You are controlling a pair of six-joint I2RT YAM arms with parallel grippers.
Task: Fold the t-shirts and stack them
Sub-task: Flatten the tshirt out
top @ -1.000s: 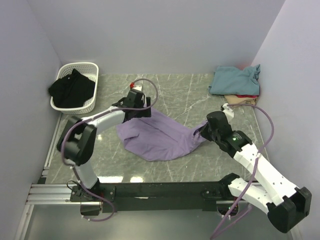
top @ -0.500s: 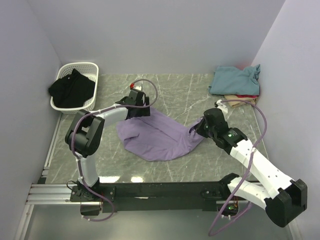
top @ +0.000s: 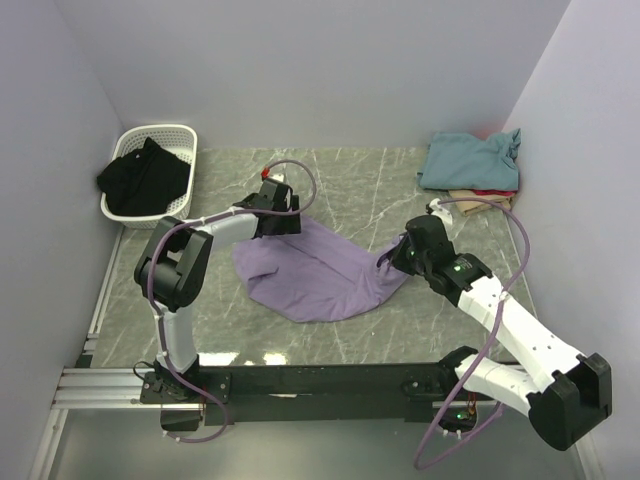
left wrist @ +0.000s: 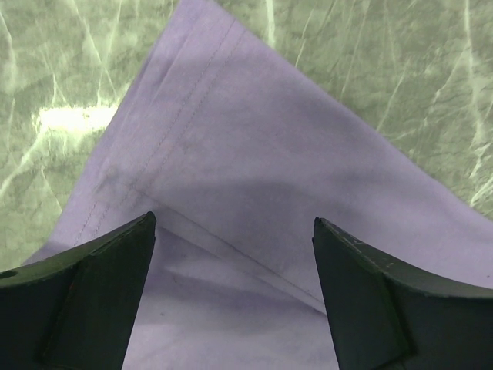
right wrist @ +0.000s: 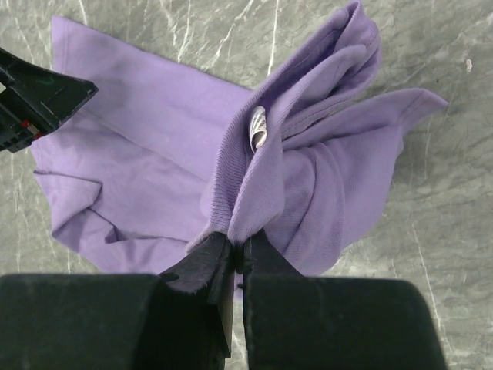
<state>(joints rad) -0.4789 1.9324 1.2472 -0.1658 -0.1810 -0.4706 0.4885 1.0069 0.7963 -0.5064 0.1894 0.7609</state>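
The lavender t-shirt [top: 320, 268] lies crumpled in the middle of the table. My right gripper [top: 400, 252] is shut on its bunched right edge and lifts that fold a little; the wrist view shows the fabric [right wrist: 308, 154] pinched between the shut jaws [right wrist: 239, 247]. My left gripper [top: 285, 222] is open just above the shirt's far-left corner, with the hemmed cloth [left wrist: 254, 169] lying flat between the spread fingers [left wrist: 231, 254]. A teal t-shirt [top: 470, 158] tops a folded stack at the far right, with red [top: 492, 192] and tan [top: 480, 201] edges showing beneath.
A white basket [top: 180, 205] with dark clothes [top: 145, 178] stands at the far left. Walls close in the table on the left, back and right. Cables loop over both arms.
My right gripper has moved slightly left and away with the shirt edge in its grip. My left arm has shifted slightly, its gripper staying over the shirt's far-left corner.
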